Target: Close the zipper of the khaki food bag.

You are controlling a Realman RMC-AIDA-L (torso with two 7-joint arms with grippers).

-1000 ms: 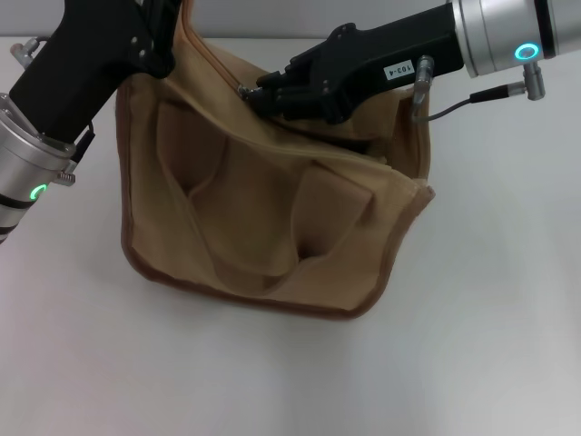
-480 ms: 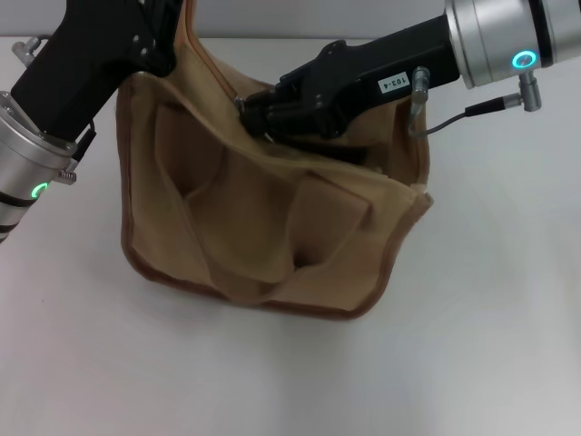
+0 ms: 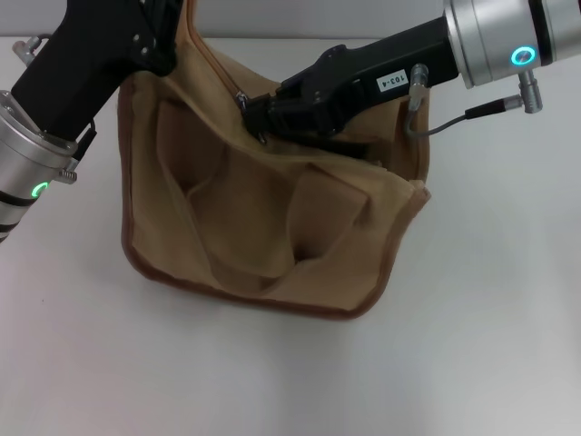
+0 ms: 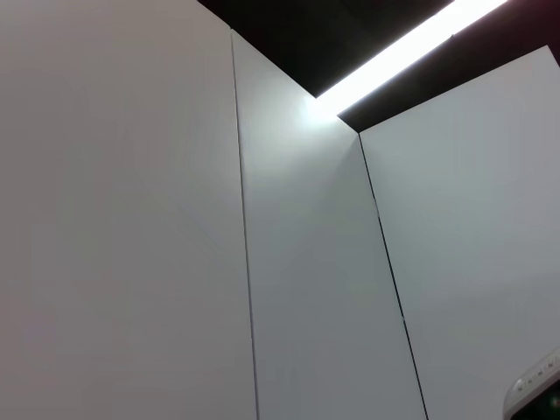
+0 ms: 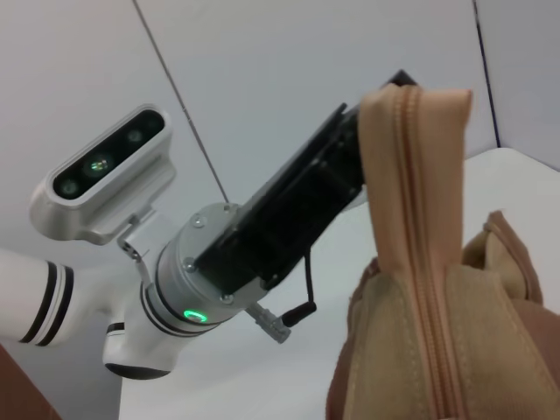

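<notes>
The khaki food bag [image 3: 254, 227] lies slumped on the white table, with its far left end held up. My left gripper [image 3: 168, 41] is at that raised end and is shut on it; the right wrist view shows it as black fingers [image 5: 350, 149] behind the fabric. The zipper [image 5: 418, 262] runs down the raised end, closed there. In the head view the zip line [image 3: 218, 64] leads to a small silver slider [image 3: 242, 95]. My right gripper [image 3: 256, 116] is pressed to the bag's top at the slider, with its fingers part open at the pull tab. The bag's mouth under the right arm shows as a narrow dark gap.
The white table [image 3: 472, 345] surrounds the bag on all sides. A grey cable [image 3: 436, 116] hangs off the right wrist over the bag's right corner. The left wrist view shows only wall panels [image 4: 131, 219], a ceiling light and part of a white camera device.
My right gripper has moved a little along the bag's top, at about the same height. The left arm has stayed still.
</notes>
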